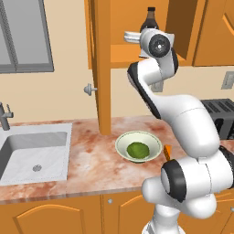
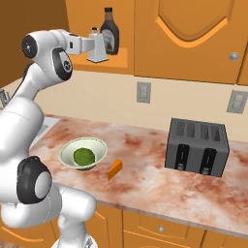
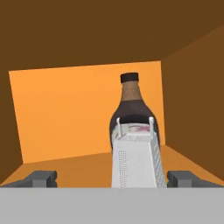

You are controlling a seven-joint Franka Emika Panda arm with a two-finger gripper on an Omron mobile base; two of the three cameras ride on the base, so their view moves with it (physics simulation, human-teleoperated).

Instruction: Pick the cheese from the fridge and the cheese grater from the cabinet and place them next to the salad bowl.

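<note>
Gripper (image 3: 112, 178) is sitting wide open up at the cabinet (image 2: 82, 19) shelf, jaws spread with one finger tip (image 3: 41, 178) on each side of the cheese grater (image 3: 138, 159), not touching it as far as I can see. That grater is standing upright on the shelf, handle on top, and a dark brown bottle (image 3: 131, 111) is standing right behind it, poking up over the handle. From the right base view, the hand is reaching level toward the grater (image 2: 98, 47) from the left, with the bottle (image 2: 109, 31) just beside it on the far side.

Down on the marbled counter (image 2: 145, 179), the salad bowl (image 2: 83, 153) is sitting with its green leafy lump inside, and the cheese (image 2: 115, 169) wedge is already lying near the bowl's right, apart from it. A dark toaster (image 2: 196, 147) is standing well off to the right of those. Over in the left base view, the sink (image 1: 34, 155) is sitting at the left end of the counter, and the cabinet's door (image 1: 101, 64) is hanging open, edge-on, above the bowl (image 1: 138, 146).
</note>
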